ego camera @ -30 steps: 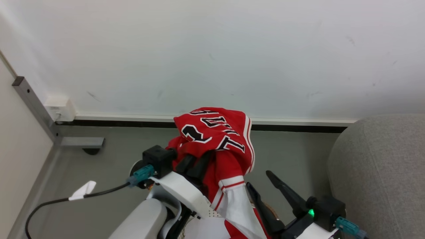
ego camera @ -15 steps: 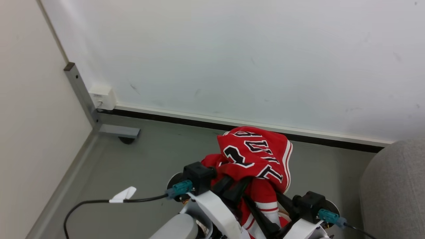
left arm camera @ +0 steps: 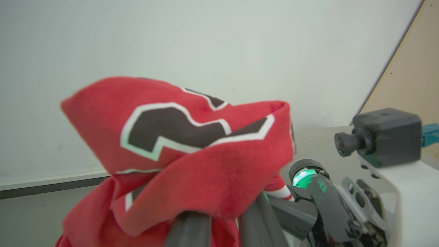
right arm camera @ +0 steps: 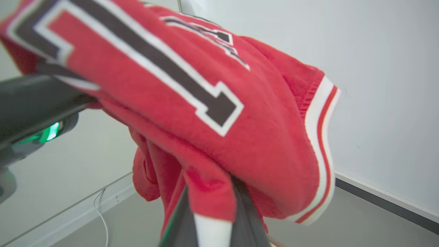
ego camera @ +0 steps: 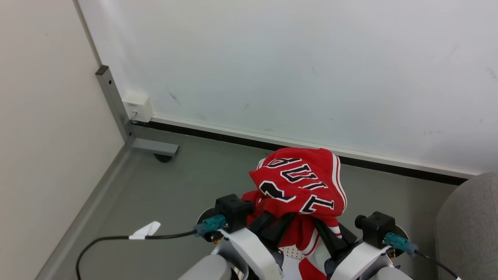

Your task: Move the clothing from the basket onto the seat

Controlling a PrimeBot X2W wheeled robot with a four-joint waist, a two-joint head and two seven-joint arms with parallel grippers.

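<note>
Nearest me, my left gripper [ego camera: 274, 227] and right gripper [ego camera: 330, 237] are each closed on the clothing [ego camera: 301, 182], two grips so the left can pass the bundle to the right. It hangs bunched above them, left of the seat [ego camera: 470, 229], not yet over it. Beyond, left of the seat, stands the wall [ego camera: 272, 58].

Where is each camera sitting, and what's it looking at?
Head view: on the head, looking down at floor, wall and the clothing; left gripper and right gripper show below.
Left wrist view: on the left wrist, looking along its jaws into the clothing; the right gripper shows beside.
Right wrist view: on the right wrist, looking along its jaws, shut on clothing.
Shared: all see clothing and wall.
</note>
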